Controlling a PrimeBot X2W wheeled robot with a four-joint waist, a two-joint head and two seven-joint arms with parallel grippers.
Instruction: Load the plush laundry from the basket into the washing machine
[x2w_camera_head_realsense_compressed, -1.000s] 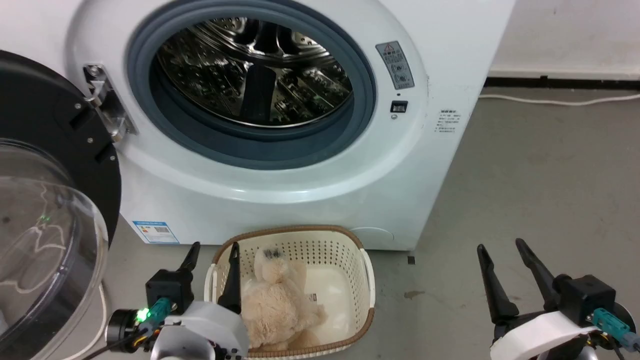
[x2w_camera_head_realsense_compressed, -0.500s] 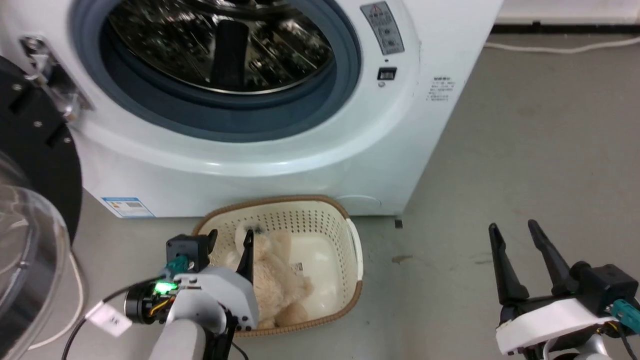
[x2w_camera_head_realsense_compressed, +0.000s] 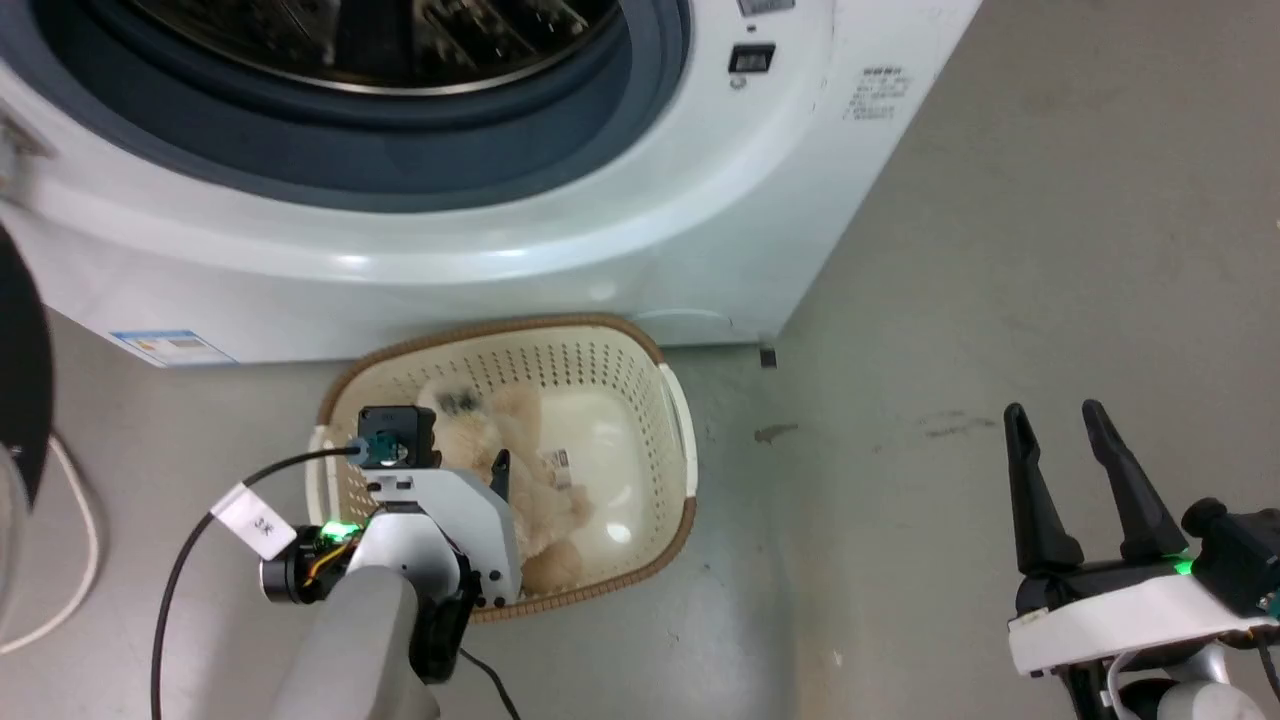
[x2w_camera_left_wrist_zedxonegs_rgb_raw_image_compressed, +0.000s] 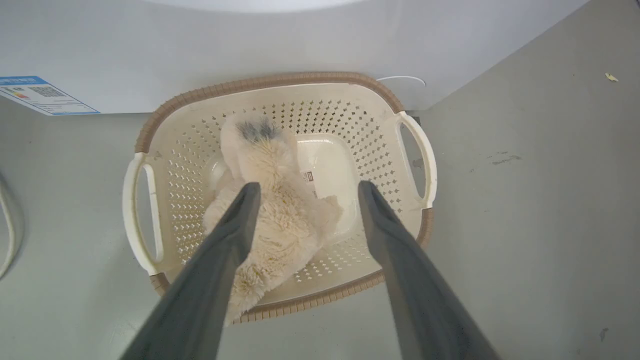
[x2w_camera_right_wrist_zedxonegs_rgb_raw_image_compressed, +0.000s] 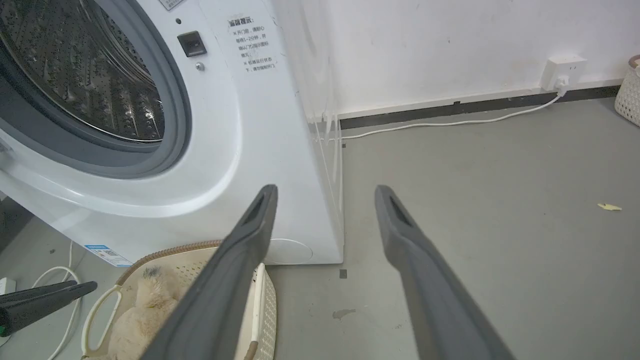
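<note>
L gripper (x2w_camera_left_wrist_zedxonegs_rgb_raw_image_compressed: 308, 185) hangs over the basket (x2w_camera_left_wrist_zedxonegs_rgb_raw_image_compressed: 280, 80) w/ fingers spread wide, nothing pinched. The plush laundry (x2w_camera_left_wrist_zedxonegs_rgb_raw_image_compressed: 285, 215) lies in the basket, off-centre to the grip. One finger crosses over its body, while the other sits over bare basket base just past a limb. Can't tell whether either tip touches fur yet.

R gripper (x2w_camera_head_realsense_compressed: 1052, 408) is also open and empty, well apart over the floor (x2w_camera_head_realsense_compressed: 950, 300), so no clash there.

Risks from here:
- If it closes as it stands, the near finger prob. presses down on the toy rather than beside it. That gives a shallow pinch on fur or one limb, and the toy could slip out on the lift.
- If it goes too deep, a tip may jam in the perforated wall or base. The basket looks light, so it could drag or tip.
- The washing machine (x2w_camera_head_realsense_compressed: 600, 230) opening sits above and beyond the fingertips. A floppy toy held by one limb could catch on the gasket (x2w_camera_head_realsense_compressed: 400, 175) and drop short.

Safer: centre the body btwn the fingers before closing.
</note>
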